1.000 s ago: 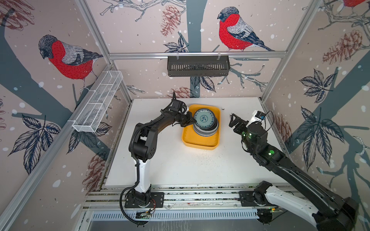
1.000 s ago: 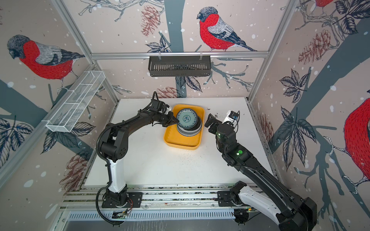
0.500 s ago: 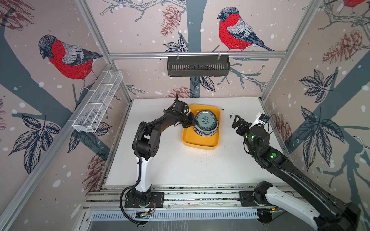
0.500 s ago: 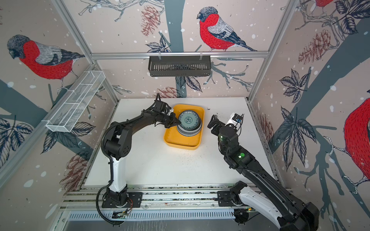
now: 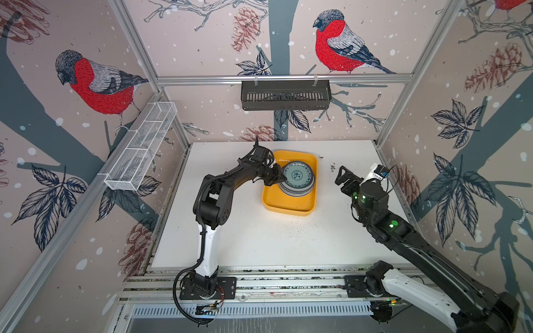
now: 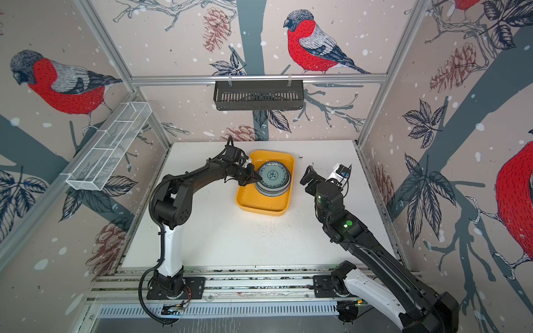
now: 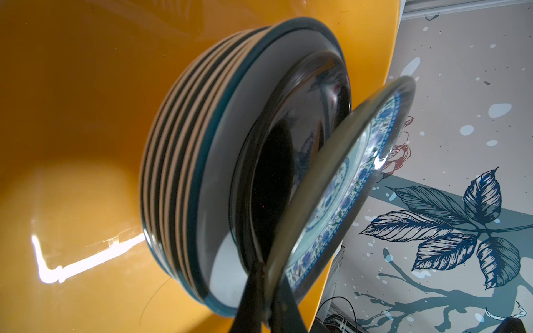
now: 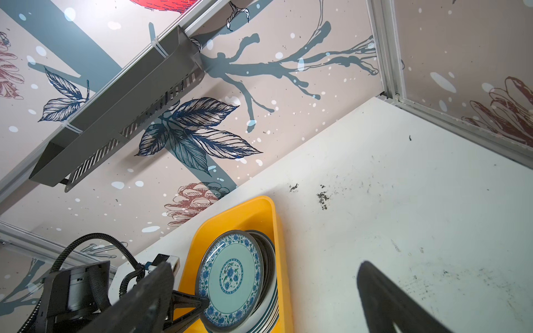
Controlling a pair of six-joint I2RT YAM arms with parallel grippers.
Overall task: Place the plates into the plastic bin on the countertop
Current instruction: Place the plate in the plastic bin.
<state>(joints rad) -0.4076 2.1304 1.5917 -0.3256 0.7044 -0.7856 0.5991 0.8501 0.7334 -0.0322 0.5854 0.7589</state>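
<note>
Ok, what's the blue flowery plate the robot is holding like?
The flowery plate is round, shallow and shiny, like plastic: pale teal with a blue flower in the middle, a blue flower band round the rim and a dark edge. The left claw pinches its rim, holding it tilted over the stack of plates in the yellow bin. Whether it touches the black plate beneath is unclear.

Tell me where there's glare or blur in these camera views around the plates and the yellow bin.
Left wrist view: a hard white glare streak on the yellow bin, and the left gripper pinching the teal patterned plate is soft, too close to focus. Right wrist view: the right gripper's fingers are dark blurs. Both top views: sharp and evenly lit.
</note>
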